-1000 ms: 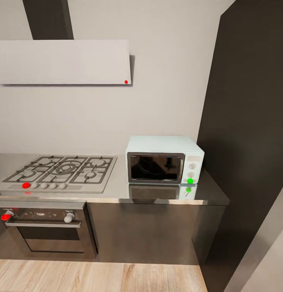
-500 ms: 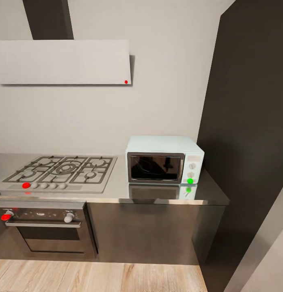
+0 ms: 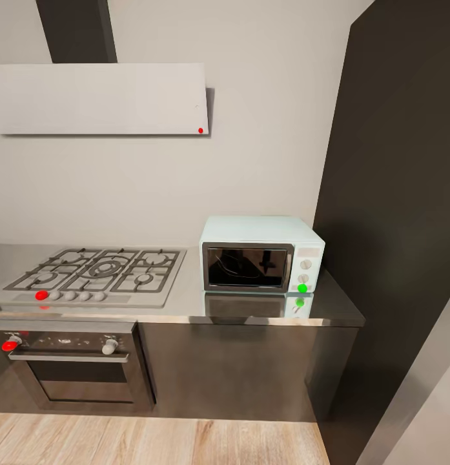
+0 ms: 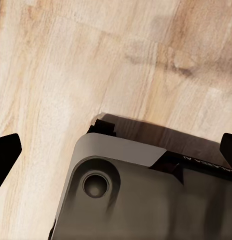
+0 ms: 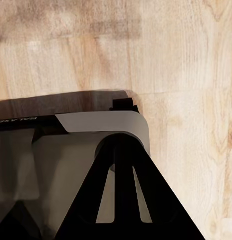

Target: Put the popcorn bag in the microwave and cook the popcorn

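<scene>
Microwave [image 3: 261, 254] | door shut, far from my jaws | left jaws wide open, empty, over floor [image 4: 71, 65] | right jaws: cannot tell.

- The robot's base [image 4: 145, 200] in the left wrist view is a grey-brown matte shell with a rounded corner and a round recessed socket [image 4: 97, 184] at about 7 o'clock.
- A black band with small pale lettering [image 4: 205, 165] runs along its upper edge.
- Black finger tips [image 4: 6, 152] show at 9 and 3 o'clock.
- In the right wrist view, a black triangular finger [image 5: 123, 200] with two slots sits at 6 o'clock.
</scene>
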